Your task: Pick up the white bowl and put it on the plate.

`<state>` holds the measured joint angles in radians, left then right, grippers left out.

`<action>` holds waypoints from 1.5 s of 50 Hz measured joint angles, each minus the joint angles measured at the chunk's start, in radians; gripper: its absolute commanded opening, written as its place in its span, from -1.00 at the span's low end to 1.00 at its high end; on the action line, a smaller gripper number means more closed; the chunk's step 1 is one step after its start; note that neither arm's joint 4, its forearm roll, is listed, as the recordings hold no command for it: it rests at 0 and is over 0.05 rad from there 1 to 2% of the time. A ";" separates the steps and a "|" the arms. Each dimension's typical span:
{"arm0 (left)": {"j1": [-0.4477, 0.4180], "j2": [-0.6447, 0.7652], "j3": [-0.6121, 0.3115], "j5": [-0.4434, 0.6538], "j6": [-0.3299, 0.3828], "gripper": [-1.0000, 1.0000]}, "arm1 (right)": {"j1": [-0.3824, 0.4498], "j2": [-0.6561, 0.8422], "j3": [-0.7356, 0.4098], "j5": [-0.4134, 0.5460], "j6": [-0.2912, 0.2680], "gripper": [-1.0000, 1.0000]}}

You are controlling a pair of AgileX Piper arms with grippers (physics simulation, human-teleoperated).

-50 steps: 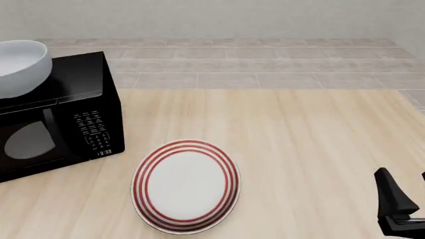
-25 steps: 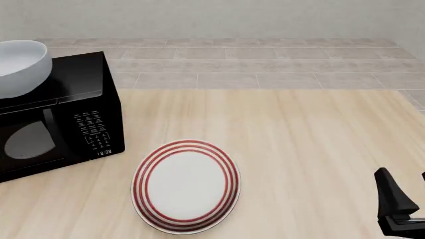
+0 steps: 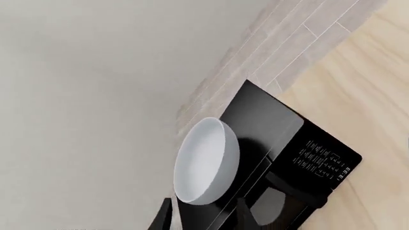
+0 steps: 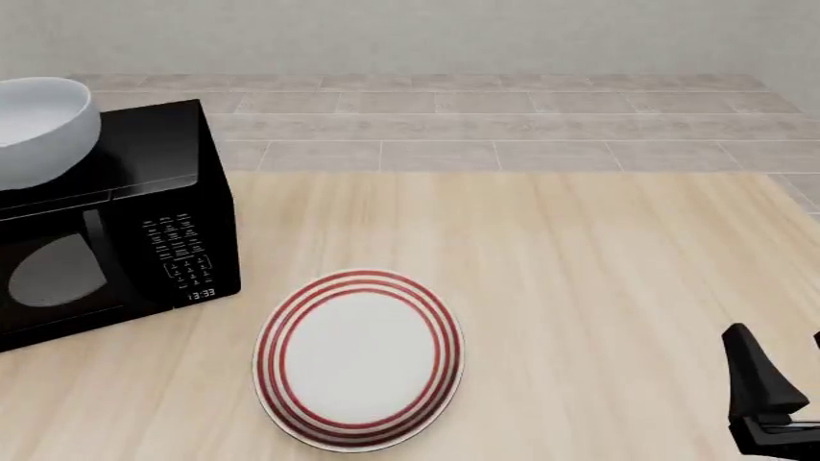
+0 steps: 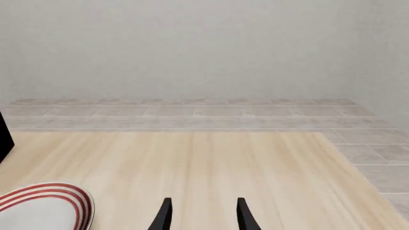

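So the white bowl (image 4: 38,130) sits on top of the black microwave (image 4: 122,226), same as a second ago. Nothing's moved, so the pickup hasn't started. The left gripper (image 3: 204,218) is spread, tips just short of the bowl. The plate (image 4: 360,359) is on the table (image 4: 602,269) in front. The right gripper (image 5: 202,213) is open too, well away.

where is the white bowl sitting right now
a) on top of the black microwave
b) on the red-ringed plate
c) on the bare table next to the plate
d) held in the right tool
a, the white bowl rests on the top of the black microwave at the left of the front view, while the plate lies bare on the table and the right tool holds nothing.
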<state>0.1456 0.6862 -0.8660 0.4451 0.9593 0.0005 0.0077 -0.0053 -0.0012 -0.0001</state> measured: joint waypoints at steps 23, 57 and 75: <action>0.023 0.131 0.047 -0.098 0.102 1.00 | 0.000 0.000 0.000 0.000 0.000 1.00; 0.064 0.322 0.122 -0.320 0.125 1.00 | 0.000 0.000 0.000 0.000 0.000 1.00; 0.087 0.363 0.132 -0.360 0.131 1.00 | 0.000 0.000 0.000 0.000 0.000 1.00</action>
<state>0.2327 1.0492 -0.7337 0.0847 1.0899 0.0005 0.0077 -0.0053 -0.0012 -0.0001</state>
